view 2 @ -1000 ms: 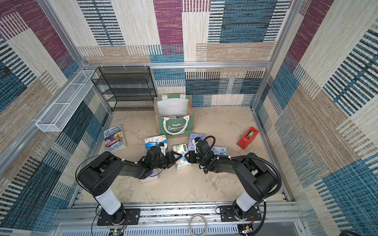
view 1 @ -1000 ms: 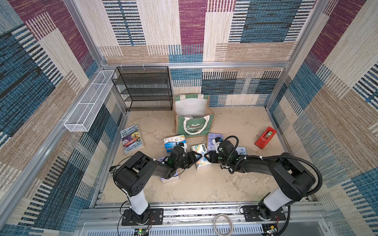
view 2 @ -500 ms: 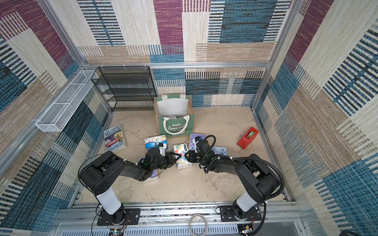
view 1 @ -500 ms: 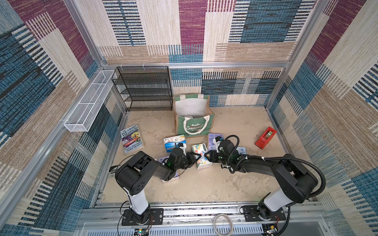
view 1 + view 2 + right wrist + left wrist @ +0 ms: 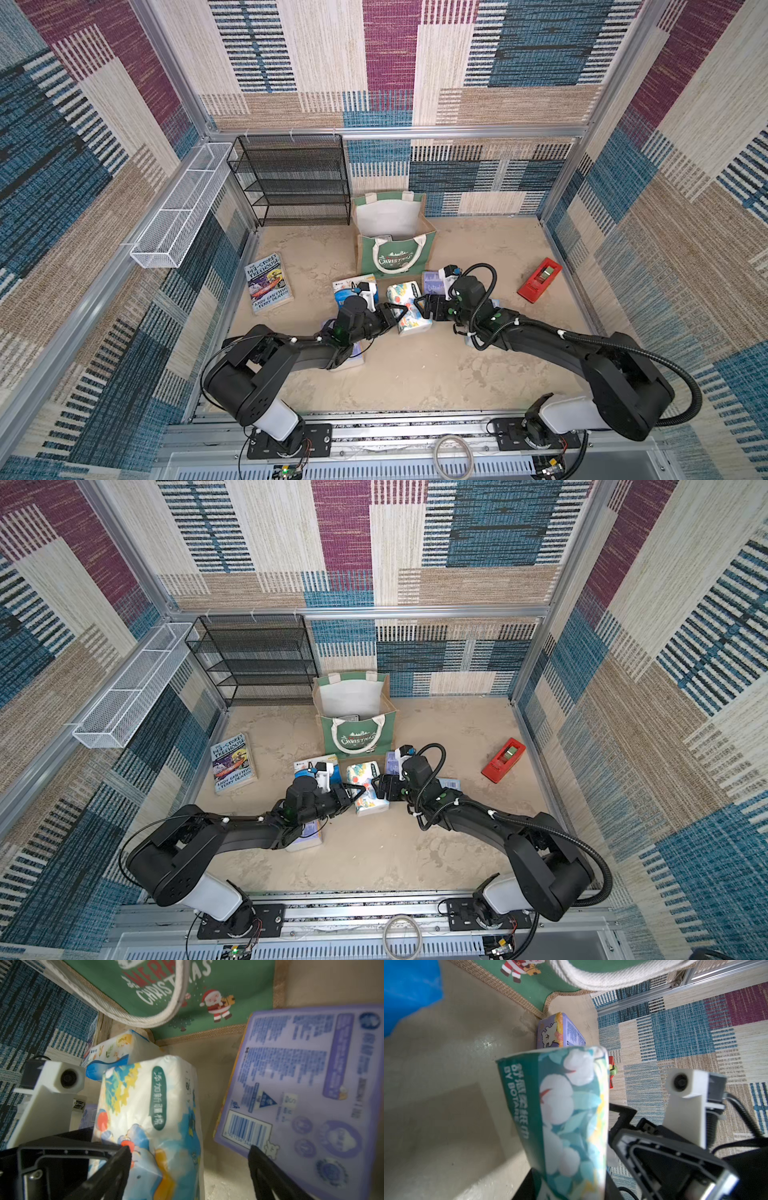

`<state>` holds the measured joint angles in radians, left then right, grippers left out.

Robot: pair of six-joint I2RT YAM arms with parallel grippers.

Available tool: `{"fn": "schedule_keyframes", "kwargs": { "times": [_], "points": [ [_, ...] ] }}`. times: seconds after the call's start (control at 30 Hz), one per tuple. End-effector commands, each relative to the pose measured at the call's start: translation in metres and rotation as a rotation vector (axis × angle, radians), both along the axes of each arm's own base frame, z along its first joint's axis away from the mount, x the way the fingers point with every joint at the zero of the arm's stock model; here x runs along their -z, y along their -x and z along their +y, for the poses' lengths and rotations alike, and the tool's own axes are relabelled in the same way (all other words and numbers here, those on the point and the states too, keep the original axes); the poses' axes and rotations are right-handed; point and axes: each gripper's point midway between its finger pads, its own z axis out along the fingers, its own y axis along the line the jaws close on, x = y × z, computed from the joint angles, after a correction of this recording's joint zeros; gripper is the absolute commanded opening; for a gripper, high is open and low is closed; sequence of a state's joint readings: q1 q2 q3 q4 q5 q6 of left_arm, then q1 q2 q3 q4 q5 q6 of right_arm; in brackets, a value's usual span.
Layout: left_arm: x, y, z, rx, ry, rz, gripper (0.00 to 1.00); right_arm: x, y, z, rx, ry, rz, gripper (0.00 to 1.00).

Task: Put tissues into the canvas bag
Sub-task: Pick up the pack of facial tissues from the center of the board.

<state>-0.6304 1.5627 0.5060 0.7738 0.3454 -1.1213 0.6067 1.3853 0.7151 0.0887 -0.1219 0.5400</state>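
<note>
Canvas bag (image 5: 392, 259): upright and open on the bench (image 5: 415, 374), just beside the black mesh rack (image 5: 295, 183), with its green "Christmas" face toward the arms.
Cartoon-print pack (image 5: 405, 295): on the bench just in front of the bag's green face, outside the bag, between the two tools.
Left tool (image 5: 395, 313): clenched on the cartoon-print pack at the end away from the bag.
Right tool (image 5: 420, 308): released and spread wide. In the right wrist view one finger (image 5: 122, 1159) touches the pack, and the other stands clear of it.
Lavender pack (image 5: 432, 282): touching the bag's front corner.
Blue-white pack (image 5: 347, 289): near the bag's other front corner.
Second lavender pack (image 5: 355, 357): farther from the bag, under the left arm.
Light blue pack (image 5: 451, 783): under the right arm, mostly hidden.
Book (image 5: 268, 282), red tape dispenser (image 5: 539, 280): well apart from the bag, on opposite sides.
</note>
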Motion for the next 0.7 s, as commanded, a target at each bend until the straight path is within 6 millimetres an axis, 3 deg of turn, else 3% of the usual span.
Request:
{"fn": "schedule_keyframes", "kwargs": {
  "times": [0.0, 0.13, 0.4, 0.67],
  "points": [
    [-0.003, -0.001, 0.001, 0.007, -0.022, -0.02, 0.4, -0.02, -0.009, -0.01, 0.034, 0.053, -0.073, 0.95],
    [-0.013, -0.001, 0.001, 0.003, -0.012, -0.037, 0.4, -0.046, -0.021, -0.023, 0.061, 0.069, -0.134, 0.97],
    [-0.034, 0.001, 0.008, -0.003, -0.046, -0.064, 0.39, -0.092, -0.063, -0.047, 0.101, 0.194, -0.244, 0.92],
    [-0.065, 0.009, 0.014, -0.002, -0.032, -0.093, 0.39, -0.134, -0.121, -0.039, 0.044, 0.288, -0.344, 0.81]
  ]
}}
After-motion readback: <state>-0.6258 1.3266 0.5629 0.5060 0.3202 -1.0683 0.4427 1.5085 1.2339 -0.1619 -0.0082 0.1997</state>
